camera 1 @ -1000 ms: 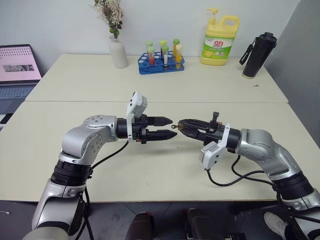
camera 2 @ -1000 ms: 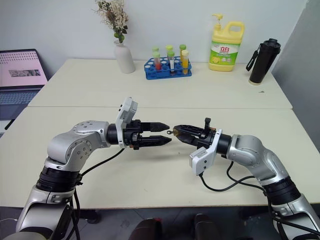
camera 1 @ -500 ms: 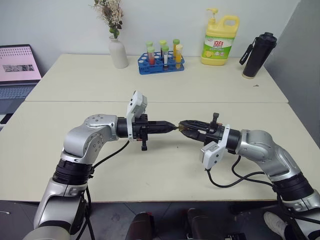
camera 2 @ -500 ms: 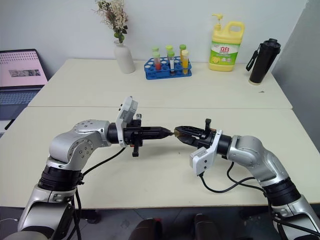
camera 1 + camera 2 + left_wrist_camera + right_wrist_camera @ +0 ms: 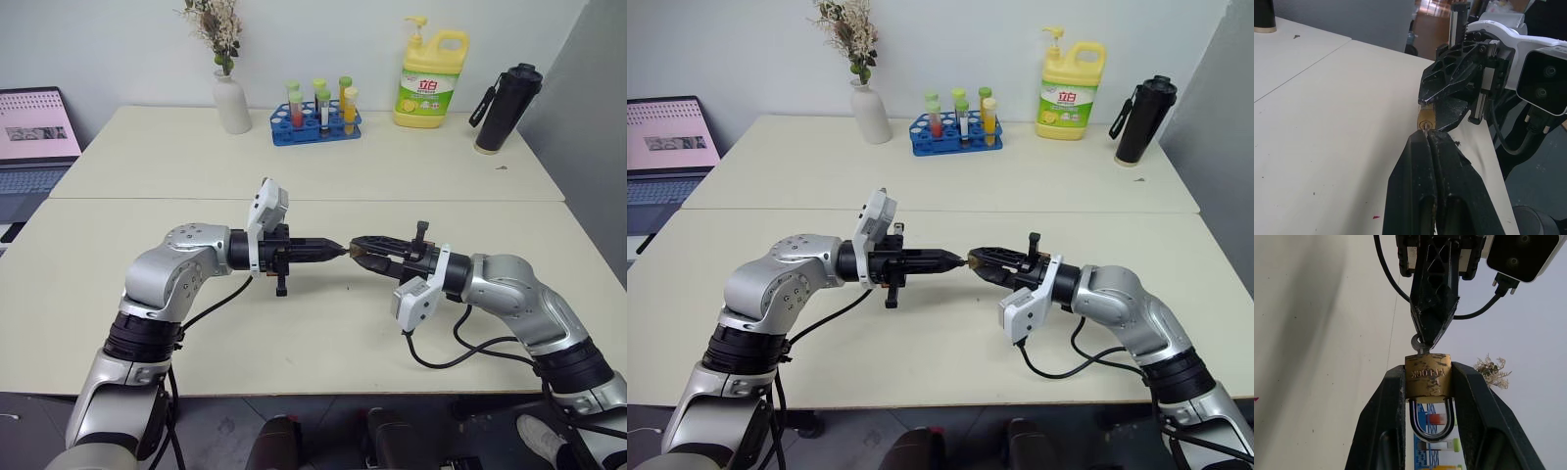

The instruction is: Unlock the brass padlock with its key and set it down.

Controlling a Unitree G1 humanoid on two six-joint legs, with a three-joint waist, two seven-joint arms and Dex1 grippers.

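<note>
The brass padlock (image 5: 1427,376) hangs above the table (image 5: 323,323), pinched by its sides between the fingers of my right gripper (image 5: 1427,369), its silvery shackle (image 5: 1431,423) closed and pointing back toward the wrist. A small silver key (image 5: 1418,343) sticks out of the keyhole in the lock's end face. My left gripper (image 5: 1425,136) meets the lock head-on from the left, shut on that key. In the head views, the tips of the left gripper (image 5: 338,250) and right gripper (image 5: 359,245) meet over the front table, with the padlock (image 5: 969,260) a speck between them.
At the back of the far table stand a white vase with dried flowers (image 5: 232,98), a blue rack of test tubes (image 5: 316,122), a yellow detergent bottle (image 5: 429,78) and a black bottle (image 5: 506,108). A laptop (image 5: 34,137) sits far left. Cables hang from both wrists.
A second ago my left gripper's fingers stood apart around the key; they closed on it half a second ago and have held still since. The right arm has not moved.
</note>
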